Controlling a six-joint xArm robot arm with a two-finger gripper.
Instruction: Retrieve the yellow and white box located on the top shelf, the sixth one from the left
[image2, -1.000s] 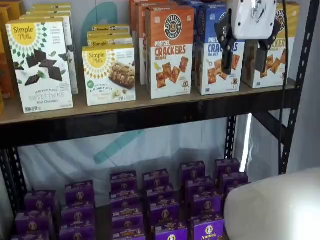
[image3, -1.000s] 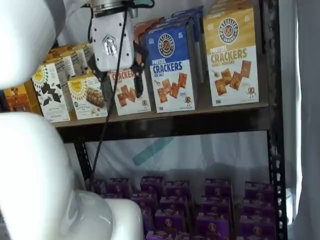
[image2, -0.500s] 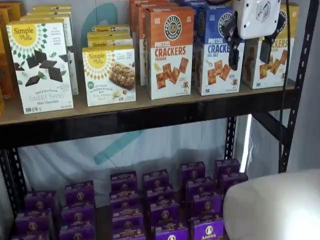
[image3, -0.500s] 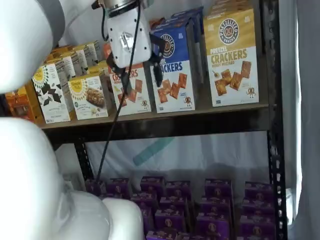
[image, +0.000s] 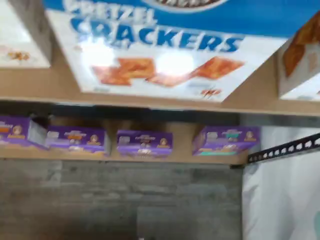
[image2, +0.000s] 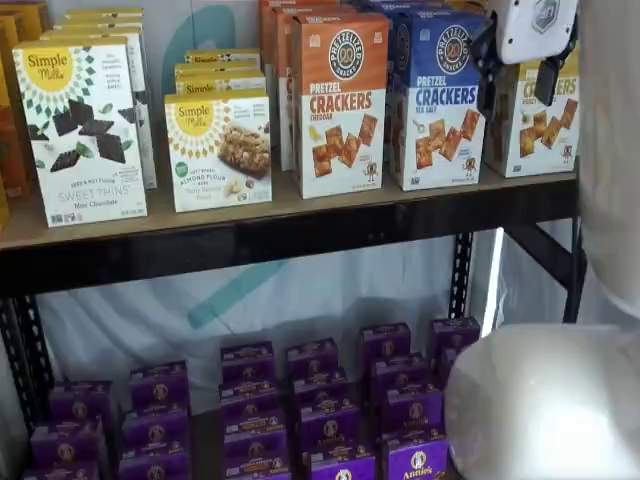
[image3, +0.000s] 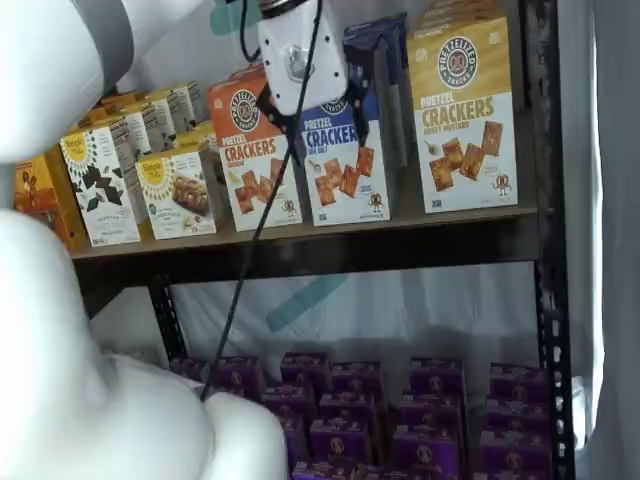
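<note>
The yellow and white box (image3: 462, 110) stands at the right end of the top shelf (image3: 400, 228). In a shelf view its yellow top is partly hidden behind the gripper, and its lower part (image2: 545, 130) shows. My gripper (image3: 320, 122) is open and empty, with a plain gap between its black fingers. It hangs in front of the blue-and-white Pretzel Crackers box (image3: 340, 150), left of the yellow box. In a shelf view the gripper (image2: 518, 88) overlaps the blue box's right edge and the yellow box. The upper part of the wrist view is filled by the blue box (image: 165, 50).
An orange Pretzel Crackers box (image2: 340, 105) and white Simple Mills boxes (image2: 80, 130) stand further left on the top shelf (image2: 300, 215). Purple boxes (image2: 320, 420) fill the lower shelf. A black upright (image3: 545, 250) bounds the right side. The white arm (image3: 60, 300) covers one shelf view's left.
The gripper has moved right and slightly up along the top shelf, from in front of the orange box to in front of the blue box, nearer the yellow box.
</note>
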